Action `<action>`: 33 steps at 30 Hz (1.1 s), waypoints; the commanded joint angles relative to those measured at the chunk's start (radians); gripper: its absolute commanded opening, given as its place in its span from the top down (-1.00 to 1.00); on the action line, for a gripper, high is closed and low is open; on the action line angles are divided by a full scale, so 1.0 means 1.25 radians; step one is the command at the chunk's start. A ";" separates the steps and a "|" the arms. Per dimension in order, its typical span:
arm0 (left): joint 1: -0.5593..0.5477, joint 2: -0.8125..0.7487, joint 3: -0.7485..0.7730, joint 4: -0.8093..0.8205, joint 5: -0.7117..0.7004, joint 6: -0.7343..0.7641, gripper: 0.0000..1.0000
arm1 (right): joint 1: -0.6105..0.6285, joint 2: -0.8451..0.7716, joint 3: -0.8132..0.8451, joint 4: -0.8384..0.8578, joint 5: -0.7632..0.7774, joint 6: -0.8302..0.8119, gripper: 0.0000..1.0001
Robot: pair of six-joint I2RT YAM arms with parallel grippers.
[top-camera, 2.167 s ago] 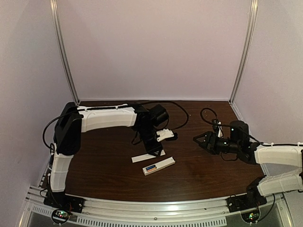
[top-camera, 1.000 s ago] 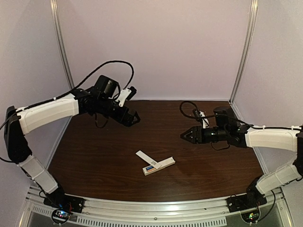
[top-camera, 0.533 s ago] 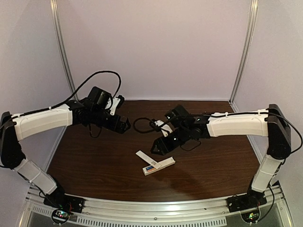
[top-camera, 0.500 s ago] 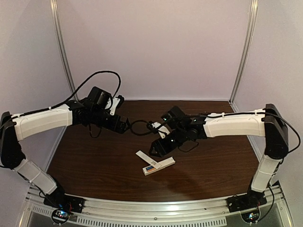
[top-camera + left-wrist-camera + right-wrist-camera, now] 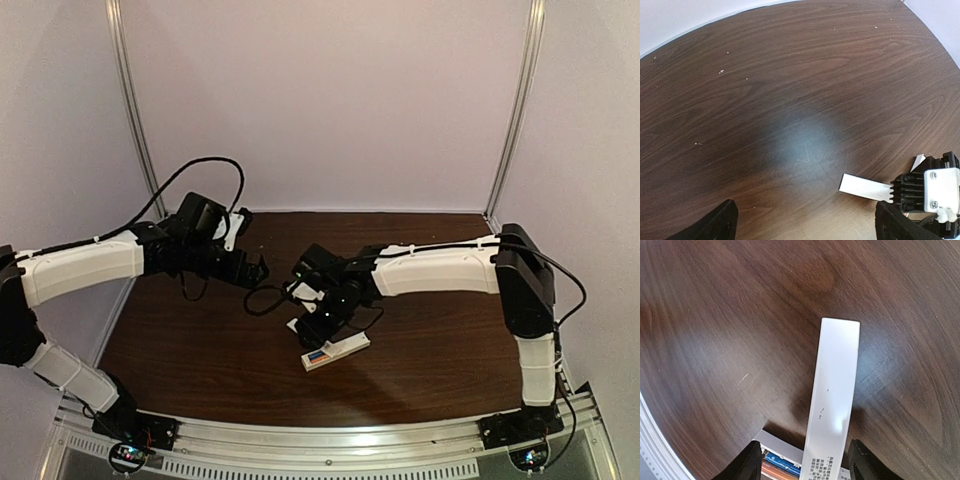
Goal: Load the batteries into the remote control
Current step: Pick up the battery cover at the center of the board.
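The remote control (image 5: 343,347) lies near the table's middle, its open bay holding the blue battery (image 5: 318,353) and the orange battery (image 5: 317,358). In the right wrist view the blue battery (image 5: 782,463) and the orange battery (image 5: 775,472) sit side by side in the remote control (image 5: 780,444) at the bottom edge. A thin white cover strip (image 5: 835,395) lies across the remote. My right gripper (image 5: 318,326) hovers over it, open, its fingertips (image 5: 749,463) astride the strip without touching. My left gripper (image 5: 257,271) hangs open to the left above bare wood, its fingertips (image 5: 722,223) wide apart.
The left wrist view shows the cover strip (image 5: 865,187) on the dark wooden table (image 5: 790,100) with my right gripper's black and white body (image 5: 932,192) over its far end. Pale walls and metal posts (image 5: 135,110) enclose the table. A loose black cable (image 5: 262,298) droops between the arms.
My right arm has swung from the right side to the middle and come down over the cover strip and remote, closing slightly. The left gripper has risen higher and drifted away from the centre.
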 commanded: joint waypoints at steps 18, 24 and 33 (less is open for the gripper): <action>0.023 -0.120 -0.120 0.100 0.053 -0.072 -0.95 | -0.002 0.106 0.091 -0.080 0.090 -0.051 0.17; 0.022 -0.177 -0.193 0.147 0.066 -0.119 -0.95 | -0.014 0.071 0.071 -0.062 0.079 -0.057 0.51; 0.009 -0.244 -0.357 0.246 0.150 -0.156 -0.95 | -0.072 -0.063 0.003 -0.009 0.063 -0.059 0.63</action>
